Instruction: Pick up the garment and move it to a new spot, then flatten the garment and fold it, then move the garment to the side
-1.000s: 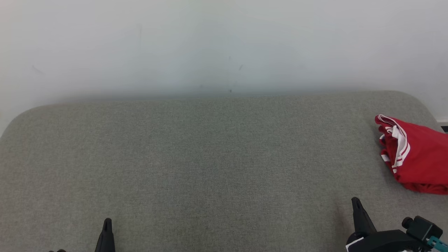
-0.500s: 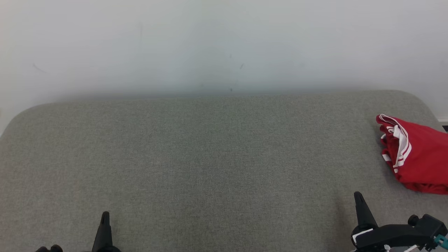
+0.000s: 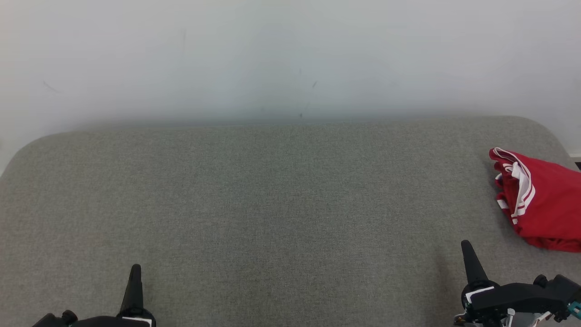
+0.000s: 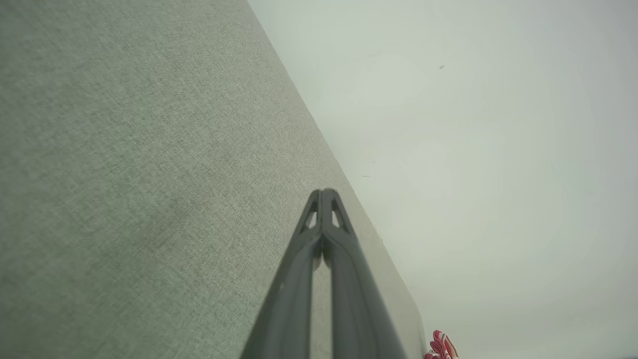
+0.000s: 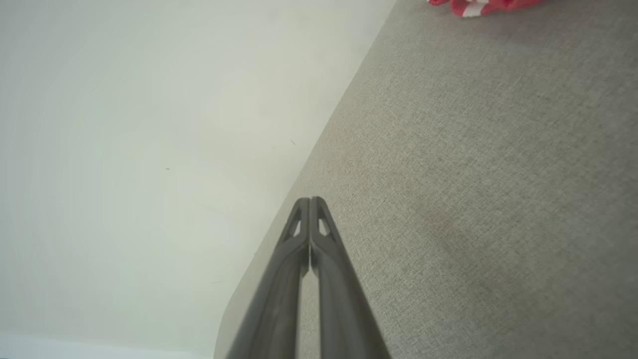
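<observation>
The garment (image 3: 544, 204) is red with white stripes and lies in a folded bundle at the far right of the grey fabric surface (image 3: 272, 204), partly cut off by the head view's edge. A sliver of the garment (image 4: 441, 347) shows at the bottom of the left wrist view, and the garment (image 5: 478, 6) also sits at the top edge of the right wrist view. My left gripper (image 3: 135, 269) stands at the lower left, shut and empty. My right gripper (image 3: 466, 246) stands at the lower right, shut and empty, a short way below and left of the garment. Both pairs of fingers are pressed together: left gripper (image 4: 323, 191), right gripper (image 5: 310, 199).
A pale wall (image 3: 290, 59) runs behind the surface's far edge. The surface has rounded corners at far left and far right. A wide stretch of grey fabric lies between the two grippers.
Both grippers have moved up in the head view, further onto the surface. The garment has not been touched.
</observation>
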{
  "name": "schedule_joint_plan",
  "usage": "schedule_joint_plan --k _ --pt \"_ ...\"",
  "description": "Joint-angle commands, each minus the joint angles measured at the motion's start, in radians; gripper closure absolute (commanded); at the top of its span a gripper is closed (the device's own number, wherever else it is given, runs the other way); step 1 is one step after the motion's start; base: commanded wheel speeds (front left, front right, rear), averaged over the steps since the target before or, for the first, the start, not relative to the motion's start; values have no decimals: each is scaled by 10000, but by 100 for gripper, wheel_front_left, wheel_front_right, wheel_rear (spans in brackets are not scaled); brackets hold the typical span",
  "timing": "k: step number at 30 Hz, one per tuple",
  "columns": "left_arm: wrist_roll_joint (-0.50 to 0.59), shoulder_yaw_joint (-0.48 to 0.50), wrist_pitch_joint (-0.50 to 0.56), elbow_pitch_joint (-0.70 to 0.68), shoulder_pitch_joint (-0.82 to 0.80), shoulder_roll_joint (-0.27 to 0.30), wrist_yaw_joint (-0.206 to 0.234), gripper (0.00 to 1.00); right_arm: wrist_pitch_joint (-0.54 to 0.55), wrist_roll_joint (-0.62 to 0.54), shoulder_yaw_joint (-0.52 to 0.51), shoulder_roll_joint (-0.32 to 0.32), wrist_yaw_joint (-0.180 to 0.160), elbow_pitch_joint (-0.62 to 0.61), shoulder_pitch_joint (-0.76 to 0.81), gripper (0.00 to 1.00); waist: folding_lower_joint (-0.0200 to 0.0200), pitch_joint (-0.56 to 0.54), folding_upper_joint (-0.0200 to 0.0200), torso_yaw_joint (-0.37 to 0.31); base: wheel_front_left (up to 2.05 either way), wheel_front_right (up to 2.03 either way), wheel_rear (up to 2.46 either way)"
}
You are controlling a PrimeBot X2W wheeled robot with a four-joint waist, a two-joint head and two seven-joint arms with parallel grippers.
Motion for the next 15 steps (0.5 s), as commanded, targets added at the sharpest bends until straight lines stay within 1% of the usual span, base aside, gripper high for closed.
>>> schedule_joint_plan --k 1,15 --pt "-323 63 61 -54 -246 49 8 100 60 349 -50 -17 -11 -73 -229 100 -1 6 -1 4 0 0 0" --pt "-1538 163 410 26 -552 54 10 100 313 1707 -166 -18 -13 -26 -469 100 -1 49 -1 31 0 0 0"
